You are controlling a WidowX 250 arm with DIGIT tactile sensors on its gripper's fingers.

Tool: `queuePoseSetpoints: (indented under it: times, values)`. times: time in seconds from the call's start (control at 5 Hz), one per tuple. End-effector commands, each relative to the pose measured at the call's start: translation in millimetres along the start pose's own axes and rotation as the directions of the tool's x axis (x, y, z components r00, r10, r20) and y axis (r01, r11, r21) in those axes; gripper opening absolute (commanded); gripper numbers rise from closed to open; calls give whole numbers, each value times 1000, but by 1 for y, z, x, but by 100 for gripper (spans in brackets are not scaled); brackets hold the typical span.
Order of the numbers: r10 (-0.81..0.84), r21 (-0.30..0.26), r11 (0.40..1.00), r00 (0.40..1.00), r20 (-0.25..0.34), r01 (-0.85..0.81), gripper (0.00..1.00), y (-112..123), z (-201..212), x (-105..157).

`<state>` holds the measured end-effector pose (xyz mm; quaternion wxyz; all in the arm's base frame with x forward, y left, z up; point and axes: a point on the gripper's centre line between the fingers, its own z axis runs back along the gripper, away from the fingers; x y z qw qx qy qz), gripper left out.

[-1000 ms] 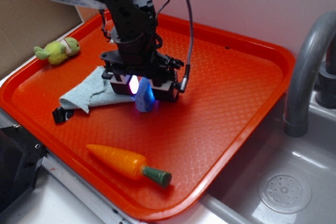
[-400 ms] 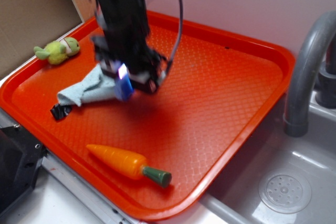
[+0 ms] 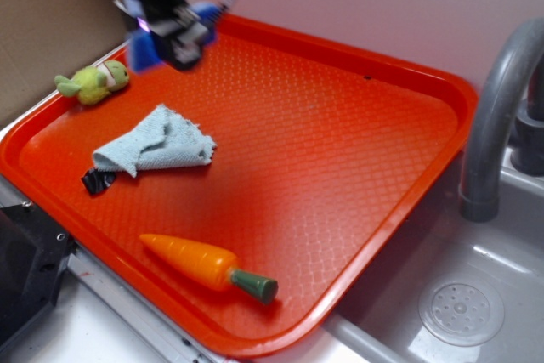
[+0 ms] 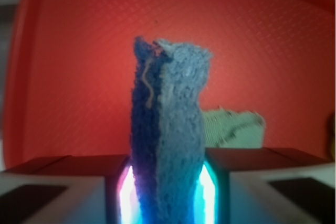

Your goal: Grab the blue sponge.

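Two jaws of the gripper [image 4: 167, 192] pinch the sponge [image 4: 168, 129] by its flat faces, high above the tray [image 3: 357, 167] and beyond the rag [image 3: 157, 146] (soft, light, squashing under pressure, I'd judge).

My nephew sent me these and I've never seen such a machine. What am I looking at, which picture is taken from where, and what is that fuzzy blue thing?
It is a robot arm with a two-fingered black gripper at its end. One picture comes from a camera standing beside the work area; the other from a camera on the arm's wrist, looking out past the fingers. The fuzzy thing is a small royal-blue porous sponge, pinched between the fingers and lifted above the orange plastic tray. On the tray lie a crumpled pale grey-blue cloth rag, an orange toy carrot with a green tip and a small green plush toy. Right of the tray are a grey metal sink and tap.
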<state>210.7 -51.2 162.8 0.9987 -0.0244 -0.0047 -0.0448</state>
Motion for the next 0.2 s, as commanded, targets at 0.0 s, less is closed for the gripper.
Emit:
queuePoseSetpoints:
  times: [0.0]
  values:
    - [-15,-53,998,999,28,16,0,12,23,-8]
